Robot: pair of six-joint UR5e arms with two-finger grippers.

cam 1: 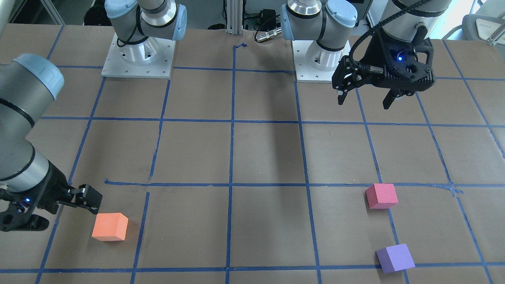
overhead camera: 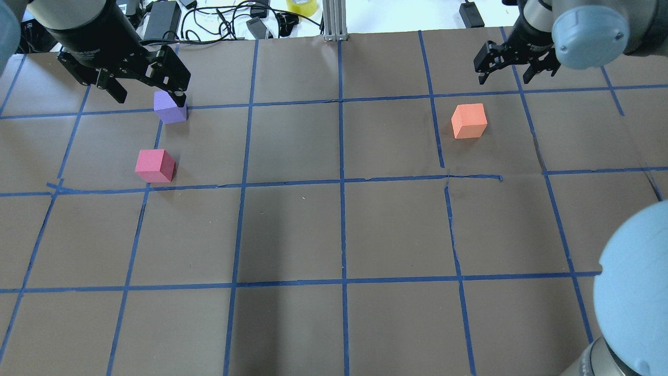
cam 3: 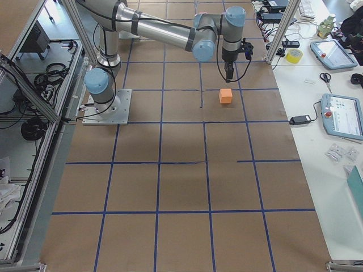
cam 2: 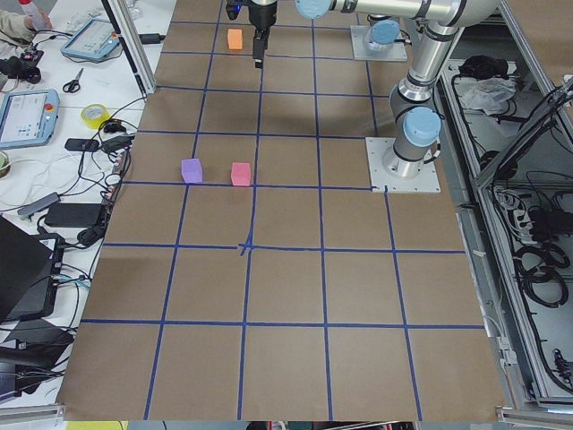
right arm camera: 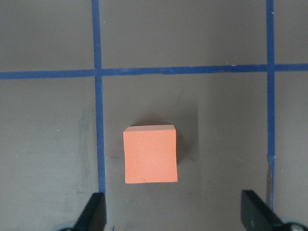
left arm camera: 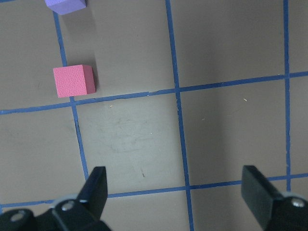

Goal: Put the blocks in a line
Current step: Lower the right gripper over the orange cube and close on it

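- The left end effector (overhead camera: 148, 94), at the upper left of the overhead view, has its jaws spread wide and holds nothing. The front view shows it raised well above the surface (overhead camera: 339, 235).
- The purple block (overhead camera: 170, 107) sits just under it in that frame, resting on the surface. A finger overlaps its top edge there, but the left wrist view shows the block far off at the frame's top left corner, so nothing touches it.
- The pink block (overhead camera: 155, 165) lies a little lower in the frame, near the purple block but apart from it, beside a tape line.
- The orange block (overhead camera: 469, 120) sits alone at the upper right, well apart from the other two.
- The right end effector (overhead camera: 505, 73), just above and right of the orange block, is also open and empty. Its wrist view shows the block centred between the fingers but a little ahead of the tips.
- No block is gripped and the three do not form a line, so the task looks to be at its start, with the right arm on approach to its first pick.
- The next move calls for the right end effector to shift forward over the orange block, drop so the jaws straddle it squarely, and close gently on the foam. It would then carry the block left and set it in line with the other two.
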